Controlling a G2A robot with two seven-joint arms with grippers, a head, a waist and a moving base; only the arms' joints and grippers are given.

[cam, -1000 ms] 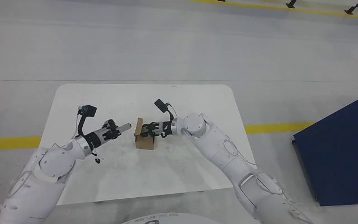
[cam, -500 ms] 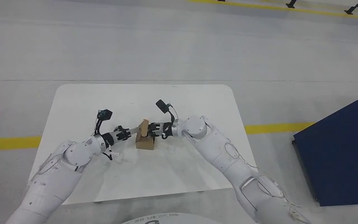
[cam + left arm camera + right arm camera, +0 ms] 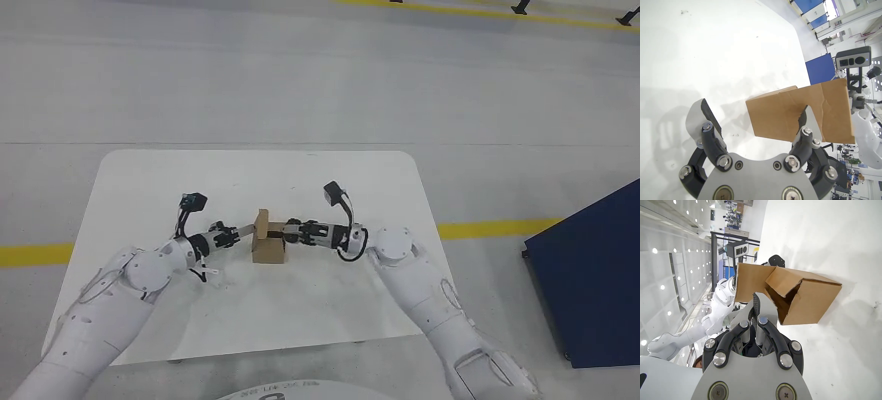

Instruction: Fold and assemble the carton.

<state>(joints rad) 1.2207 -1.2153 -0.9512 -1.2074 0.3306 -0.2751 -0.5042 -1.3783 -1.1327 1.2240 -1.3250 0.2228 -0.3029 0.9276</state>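
A small brown carton [image 3: 267, 246] stands on the white table [image 3: 330, 180] near its middle, one flap raised upright. My left gripper [image 3: 241, 234] is at the carton's left side. In the left wrist view it [image 3: 755, 111] is open, and one fingertip [image 3: 806, 115] presses against the carton's outer wall [image 3: 783, 111]. My right gripper [image 3: 281, 231] is at the carton's right side. In the right wrist view it [image 3: 755, 300] is shut with nothing between its pads, its tip just before the carton's open end [image 3: 785, 300], under the raised flap [image 3: 749, 281].
Bare table lies all around the carton, with its edges far off on every side. A dark blue box [image 3: 600, 270] stands on the floor beyond the table's right edge.
My left gripper has come in from the left until it touches the carton. The right arm has swung out to the right, its gripper staying at the carton. The flap now stands more upright.
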